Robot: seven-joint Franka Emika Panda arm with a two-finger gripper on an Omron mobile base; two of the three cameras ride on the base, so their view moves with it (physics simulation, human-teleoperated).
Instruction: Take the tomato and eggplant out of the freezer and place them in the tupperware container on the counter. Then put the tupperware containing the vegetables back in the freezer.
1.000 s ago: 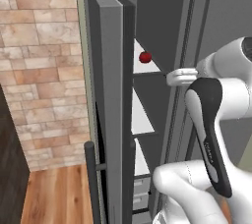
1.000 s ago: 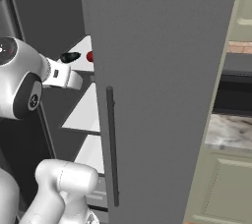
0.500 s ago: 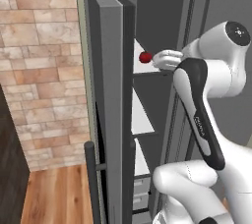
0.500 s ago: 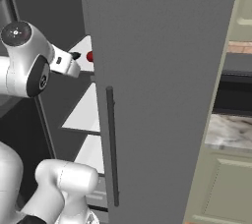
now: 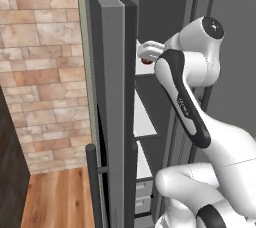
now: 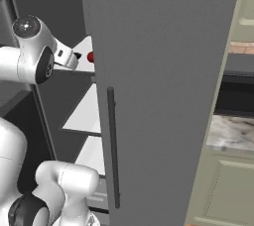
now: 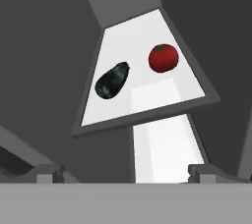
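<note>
One tomato (image 7: 163, 58) and one eggplant (image 7: 112, 80) lie side by side, apart, on the top white shelf (image 7: 147, 95) of the freezer (image 6: 163, 96). The tool (image 7: 125, 171), jaws wide and empty, points at them from short of the shelf.

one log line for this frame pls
phase: reaching into freezer | gripper: open, empty | tomato, eggplant: on upper shelf, apart

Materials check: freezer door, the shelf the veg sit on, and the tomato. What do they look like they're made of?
Freezer door: flat matte grey, looks like painted metal or plastic; no glare. Its bar handle is darker, also matte.
Shelf: plain white, smooth, likely plastic; it shows a faint lighter patch.
Tomato: smooth red skin with a slight sheen.
Eggplant beside it: dark, mottled, mildly glossy.
</note>
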